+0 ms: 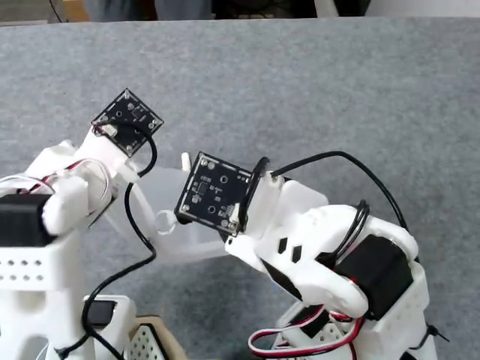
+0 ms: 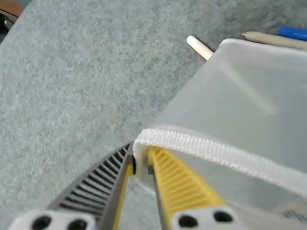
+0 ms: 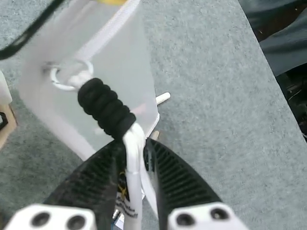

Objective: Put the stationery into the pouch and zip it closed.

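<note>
grey felt table (image 1: 337, 90); left jaws pinch pouch (image 2: 240, 110) edge, right jaws clamp pull cord (image 3: 134, 153).

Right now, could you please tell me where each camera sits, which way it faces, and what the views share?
High view: fixed above the table, looking down; both arms show, the pouch between them.
Left wrist view: on the left arm, looking along the left gripper, shut on the pouch's zipper edge; pens beyond.
Right wrist view: on the right arm, looking along the right gripper, shut on the pull cord.
Shared: all three show pouch and table.
</note>
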### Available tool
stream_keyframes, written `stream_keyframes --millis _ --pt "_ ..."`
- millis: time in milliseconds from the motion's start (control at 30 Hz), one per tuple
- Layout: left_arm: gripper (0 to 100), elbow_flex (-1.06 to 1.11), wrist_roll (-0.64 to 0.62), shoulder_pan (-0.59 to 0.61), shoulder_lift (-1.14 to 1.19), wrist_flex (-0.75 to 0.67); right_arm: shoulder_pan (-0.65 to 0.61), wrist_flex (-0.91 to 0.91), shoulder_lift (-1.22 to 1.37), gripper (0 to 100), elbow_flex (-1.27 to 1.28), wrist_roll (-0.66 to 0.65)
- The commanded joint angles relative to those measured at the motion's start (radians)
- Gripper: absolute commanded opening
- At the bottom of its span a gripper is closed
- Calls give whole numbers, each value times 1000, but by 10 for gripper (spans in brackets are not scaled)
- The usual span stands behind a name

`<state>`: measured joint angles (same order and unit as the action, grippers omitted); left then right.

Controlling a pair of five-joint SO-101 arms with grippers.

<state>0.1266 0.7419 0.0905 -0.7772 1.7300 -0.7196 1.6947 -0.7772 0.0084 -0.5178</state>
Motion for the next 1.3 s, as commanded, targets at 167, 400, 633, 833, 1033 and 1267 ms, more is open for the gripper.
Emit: stream_keyframes --millis 167,400,633,833,1033,1267 --pt "28 -91 -284 5 -9 29 17 -40 -16 15 -7 58" --pt "28 -93 -500 2 -9 31 18 -35 -16 15 -2 60" --pt "28 -93 -672 1 -11 31 18 -40 -16 15 -2 71" --pt "28 -90 -738 4 -11 31 58 -41 -16 15 -8 71" --pt "28 -84 -778 1 -11 31 98 -43 -18 15 -8 71" --pt "28 -85 -778 7 -11 31 137 -43 -18 90 -8 71"
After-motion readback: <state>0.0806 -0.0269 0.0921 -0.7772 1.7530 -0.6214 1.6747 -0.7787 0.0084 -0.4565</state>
